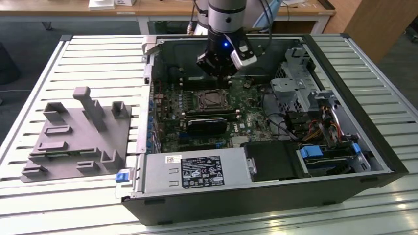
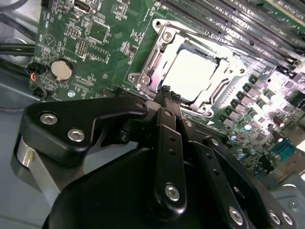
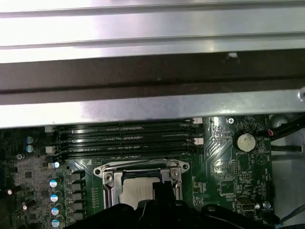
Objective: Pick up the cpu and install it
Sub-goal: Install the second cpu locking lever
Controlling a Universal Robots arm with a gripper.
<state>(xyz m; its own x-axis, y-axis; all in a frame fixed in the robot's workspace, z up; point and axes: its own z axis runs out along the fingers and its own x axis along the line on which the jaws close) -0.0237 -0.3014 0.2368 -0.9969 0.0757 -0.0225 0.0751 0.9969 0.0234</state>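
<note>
Open PC case (image 1: 365, 147) lies on its side on a slatted metal table (image 1: 39, 63), motherboard (image 1: 196, 117) facing up. Arm (image 1: 225, 19) reaches down into the case from the far wall side. Gripper (image 1: 219, 73) hangs just above the board, a little beyond the socket (image 1: 211, 99) toward the case's far wall.

Cpu (image 2: 190, 74) sits in the socket, pale silver top catching glare in the second wrist view; it also shows in the first wrist view (image 3: 138, 193), partly covered by the gripper body. Socket frame (image 2: 157, 67) surrounds it, and I can't tell whether the frame is latched.

Gripper fingers (image 2: 167, 102) look drawn together, tips nearly meeting, nothing between them; the tips are just short of the socket's near edge and seem apart from the cpu.

Memory slots (image 3: 124, 138) run just beside the socket, on the side toward the case wall. Coin battery (image 3: 246, 141) sits near the slots' end. Black card (image 1: 207, 122) lies on the socket's other side. Power supply (image 1: 196, 171) is at the case's near edge. Grey tray (image 1: 78, 137) rests on the table outside the case, well apart from the socket.
</note>
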